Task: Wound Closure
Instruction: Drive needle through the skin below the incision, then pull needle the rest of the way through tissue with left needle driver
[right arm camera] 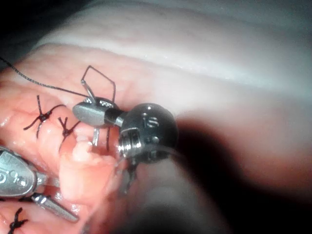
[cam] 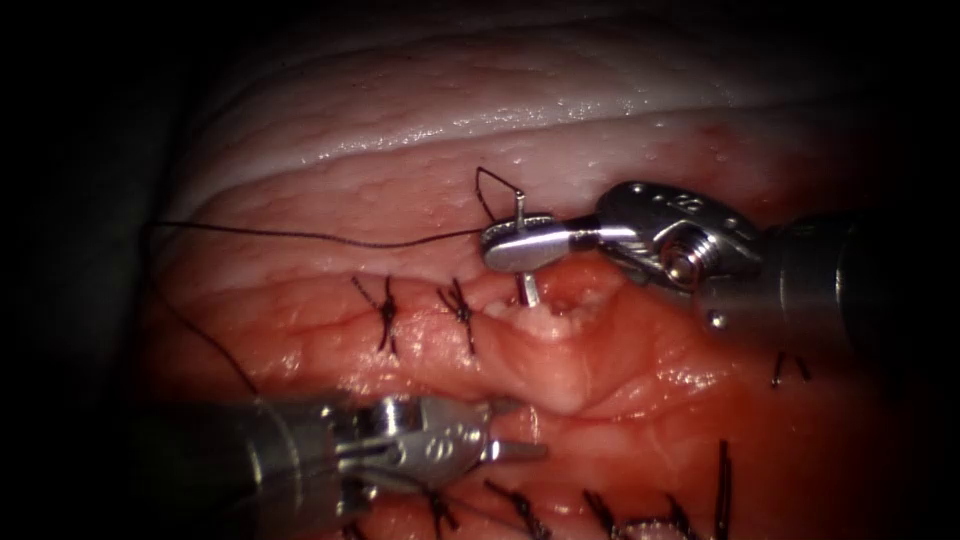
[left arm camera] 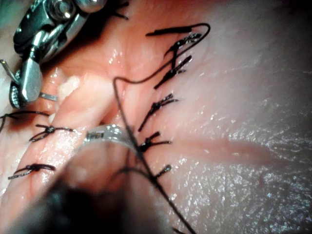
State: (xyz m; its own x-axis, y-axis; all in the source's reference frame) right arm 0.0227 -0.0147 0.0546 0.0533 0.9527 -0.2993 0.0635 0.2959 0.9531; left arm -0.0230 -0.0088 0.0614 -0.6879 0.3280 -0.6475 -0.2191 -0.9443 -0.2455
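1. We see the right arm's tool (cam: 515, 248) at centre frame in the endoscope view, its jaws pressed together on the needle (cam: 524, 287). The grip sits part-way along the curve, nearer the thread end as far as we can judge.
2. One end of the needle rises above the jaws and carries the thread (cam: 300, 237). The other runs down below them to the tissue (cam: 420, 190) at the upper lip of the cut (cam: 570, 300). We cannot tell whether the tip is in the tissue or only touching it.
3. The thread loops above the jaws, then trails to the left edge of the frame and down toward the lower left.
4. The left arm's tool (cam: 505, 440) lies in the lower left of the frame, below the cut. Its jaws are spread and we see nothing between them.
5. Done so far: two knotted stitches (cam: 387, 312) close the cut left of the needle.
6. Left to do, as we judge it: the cut gapes where the needle stands, with a pale fold pushed up, so that stretch has no stitch yet.
7. A separate row of tied stitches (cam: 520, 510) runs along the bottom edge.
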